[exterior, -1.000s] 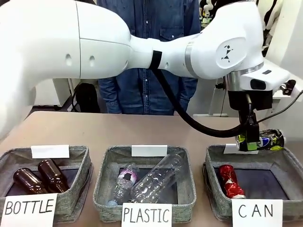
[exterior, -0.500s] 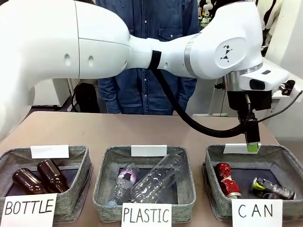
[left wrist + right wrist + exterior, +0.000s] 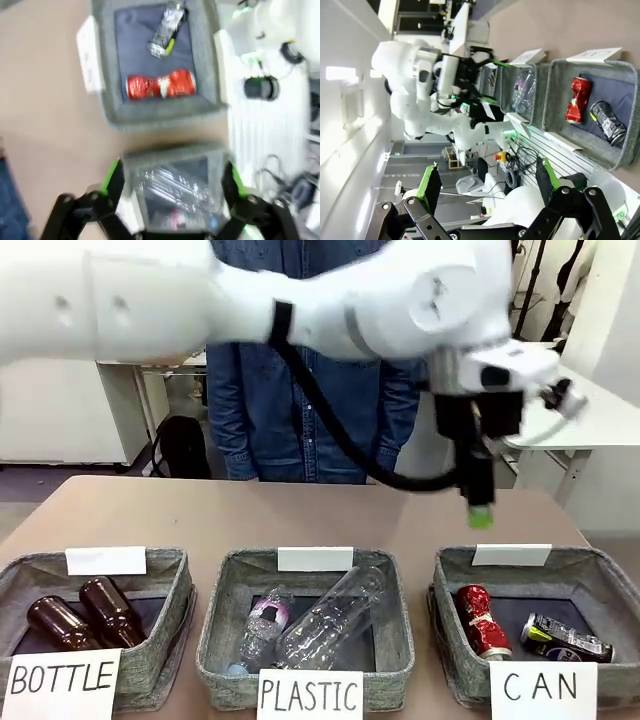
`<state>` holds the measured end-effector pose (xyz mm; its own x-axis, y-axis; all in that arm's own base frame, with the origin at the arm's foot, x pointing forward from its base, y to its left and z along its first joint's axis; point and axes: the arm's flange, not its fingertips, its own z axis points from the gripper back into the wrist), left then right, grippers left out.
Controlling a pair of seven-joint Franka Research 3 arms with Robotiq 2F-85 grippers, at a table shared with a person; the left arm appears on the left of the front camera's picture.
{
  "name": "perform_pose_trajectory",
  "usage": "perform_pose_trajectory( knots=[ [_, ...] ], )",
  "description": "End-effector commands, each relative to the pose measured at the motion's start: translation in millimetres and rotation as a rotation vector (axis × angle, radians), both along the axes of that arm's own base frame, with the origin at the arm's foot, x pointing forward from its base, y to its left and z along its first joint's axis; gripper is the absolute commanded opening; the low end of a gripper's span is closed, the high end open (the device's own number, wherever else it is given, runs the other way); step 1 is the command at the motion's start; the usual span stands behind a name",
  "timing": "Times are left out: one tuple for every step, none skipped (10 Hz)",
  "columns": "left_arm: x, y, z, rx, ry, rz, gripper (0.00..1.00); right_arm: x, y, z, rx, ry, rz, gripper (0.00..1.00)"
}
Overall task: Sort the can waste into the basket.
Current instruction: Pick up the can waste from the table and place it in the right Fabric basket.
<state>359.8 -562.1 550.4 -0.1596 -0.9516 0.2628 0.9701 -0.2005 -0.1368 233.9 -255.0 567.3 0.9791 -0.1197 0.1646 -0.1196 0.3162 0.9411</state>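
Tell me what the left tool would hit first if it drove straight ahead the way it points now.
Probably the PLASTIC basket: in the wrist view it lies between the open left tool fingers, clear bottles inside. Blurred, so depth is uncertain.

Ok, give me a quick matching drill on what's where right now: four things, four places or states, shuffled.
Things:
1. red can
2. dark can
3. brown bottles
4. left hand

Places or states:
A. in the basket signed BOTTLE
B. open, holding nothing
C. crushed, on the left of the CAN basket in the front view
D. lying on the right of the CAN basket in the front view

Pairs: 1-C, 2-D, 3-A, 4-B
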Motion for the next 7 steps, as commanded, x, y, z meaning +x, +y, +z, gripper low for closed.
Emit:
perform_pose_trajectory(
  knots=[
    [-11,105,28,0.029,0.130,0.056,1.00,-3,-1,18,0.037,-0.048,-0.008,1.00],
    [-8,156,39,0.013,0.181,0.141,1.00,10,20,22,0.027,-0.064,0.066,1.00],
    [-6,217,48,-0.024,0.243,0.257,1.00,39,58,14,-0.016,-0.043,0.098,1.00],
    [-3,271,53,-0.052,0.308,0.394,1.00,64,99,5,0.000,-0.035,0.166,1.00],
    [2,327,53,-0.105,0.407,0.478,1.00,83,146,-3,0.010,-0.033,0.259,1.00],
    [8,380,47,-0.164,0.492,0.589,1.00,96,192,-12,0.000,-0.021,0.324,1.00],
    [10,428,34,-0.262,0.602,0.612,1.00,104,242,-22,0.001,0.001,0.361,1.00]
  ],
)
